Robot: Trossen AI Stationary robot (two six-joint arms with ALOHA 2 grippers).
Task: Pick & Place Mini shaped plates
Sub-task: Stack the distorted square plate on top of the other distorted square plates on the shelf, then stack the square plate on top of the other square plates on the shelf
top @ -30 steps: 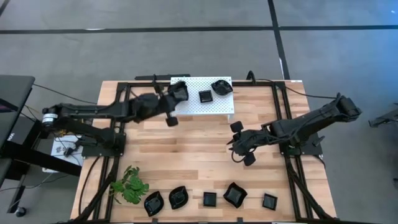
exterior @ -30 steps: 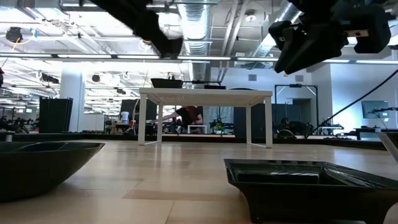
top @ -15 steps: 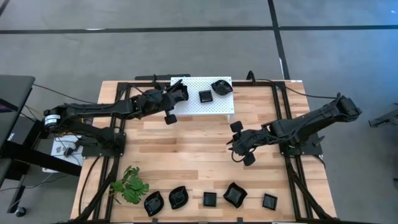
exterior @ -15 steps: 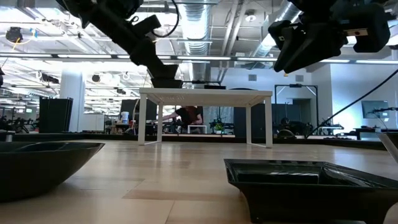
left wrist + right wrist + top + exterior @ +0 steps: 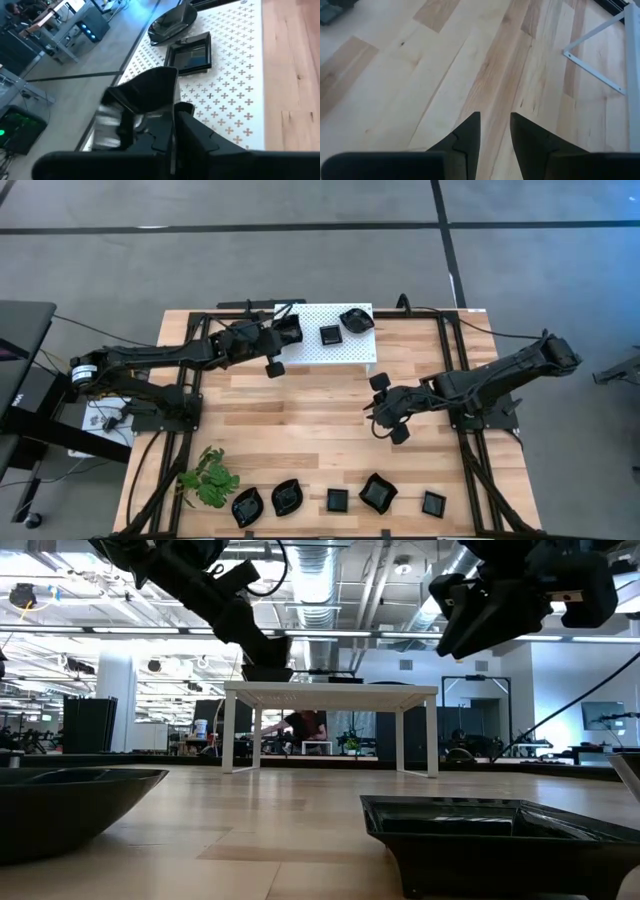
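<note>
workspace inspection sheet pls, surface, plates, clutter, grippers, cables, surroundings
surface: wooden table with a white perforated platform at the far edge.
job's things: five black plates in the near row; two lie on the platform, a third is in the left gripper.
clutter: green plant sprig at the near left.
grippers: left gripper shut on a plate over the platform's left end; right gripper slightly open, empty, above bare wood.
cables: black cables along the table sides.
surroundings: grey floor; lab room behind.
</note>
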